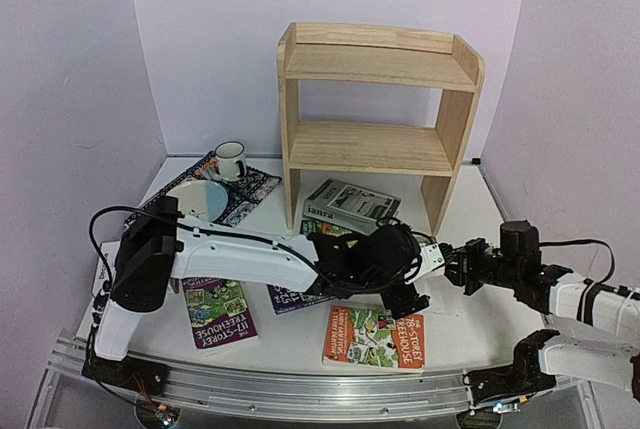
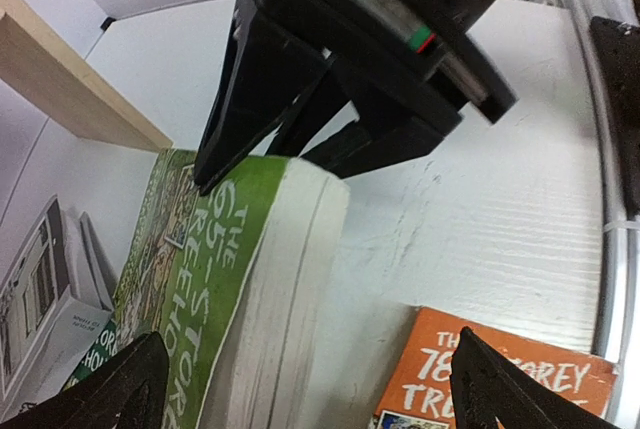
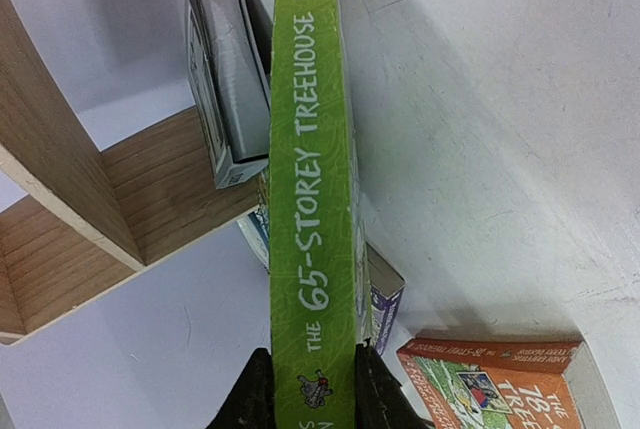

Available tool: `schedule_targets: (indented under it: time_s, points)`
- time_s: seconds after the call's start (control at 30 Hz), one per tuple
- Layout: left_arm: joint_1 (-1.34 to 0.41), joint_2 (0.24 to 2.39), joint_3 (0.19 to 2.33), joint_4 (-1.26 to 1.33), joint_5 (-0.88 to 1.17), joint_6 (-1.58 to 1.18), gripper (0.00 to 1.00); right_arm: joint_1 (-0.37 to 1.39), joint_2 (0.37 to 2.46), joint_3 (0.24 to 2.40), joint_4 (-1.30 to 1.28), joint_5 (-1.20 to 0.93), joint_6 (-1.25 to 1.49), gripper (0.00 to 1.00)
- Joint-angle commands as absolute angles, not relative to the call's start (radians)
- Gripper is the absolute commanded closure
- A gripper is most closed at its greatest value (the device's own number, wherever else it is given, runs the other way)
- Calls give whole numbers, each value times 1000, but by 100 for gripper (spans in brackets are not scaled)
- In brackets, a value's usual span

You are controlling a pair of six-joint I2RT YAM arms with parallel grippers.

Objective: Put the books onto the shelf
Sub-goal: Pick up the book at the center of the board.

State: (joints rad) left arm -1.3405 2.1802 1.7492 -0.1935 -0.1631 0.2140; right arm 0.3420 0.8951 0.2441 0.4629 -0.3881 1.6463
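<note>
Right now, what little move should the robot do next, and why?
Probably lift the green book toward the shelf: the right pincer is shut on it, the left pincer is open, and the shelf holds no books.

Pine shelf (image 1: 370, 147), mug (image 1: 231, 160) on placemat (image 1: 258, 189), orange book (image 1: 375, 337)
</note>
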Motion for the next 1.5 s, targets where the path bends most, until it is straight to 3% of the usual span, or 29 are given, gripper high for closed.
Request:
schedule_targets:
  time_s: [0.0,0.13,0.27,0.43,0.5,0.57,0.6,0.7,0.87,1.0,1.13,1.37,1.47]
  points:
    - [-1347,2212,1825,-195,-342,255,0,343,871,309,507,-433,1652,87]
    - [-1348,2226,1830,-199,-400,269,10,343,870,314,505,-436,1651,87]
    - [-1347,2230,1836,-200,-433,266,46,342,869,319,505,-437,1652,86]
    - [-1354,2236,1855,-201,-416,266,70,342,863,336,495,-437,1643,81]
    - [-1354,2235,1861,-201,-414,270,84,343,859,343,485,-440,1638,63]
    - [-1354,2228,1862,-201,-422,274,98,343,849,357,446,-437,1619,28]
    - [-1354,2221,1861,-201,-433,273,100,343,840,368,412,-433,1605,17]
    - [-1354,2189,1852,-202,-460,269,100,343,813,411,290,-405,1530,3]
    - [-1354,2097,1829,-204,-461,252,100,343,778,571,51,-298,1290,2]
    - [-1340,2021,1826,-265,-419,234,100,343,764,765,-248,-90,1059,2]
    - [-1303,1930,1791,-329,-346,184,100,343,718,848,-305,30,905,2]
    - [-1191,1746,1663,-382,-68,134,100,344,753,940,-302,-67,587,2]
    - [-1132,1649,1595,-388,82,159,100,343,774,996,-306,-268,374,2]
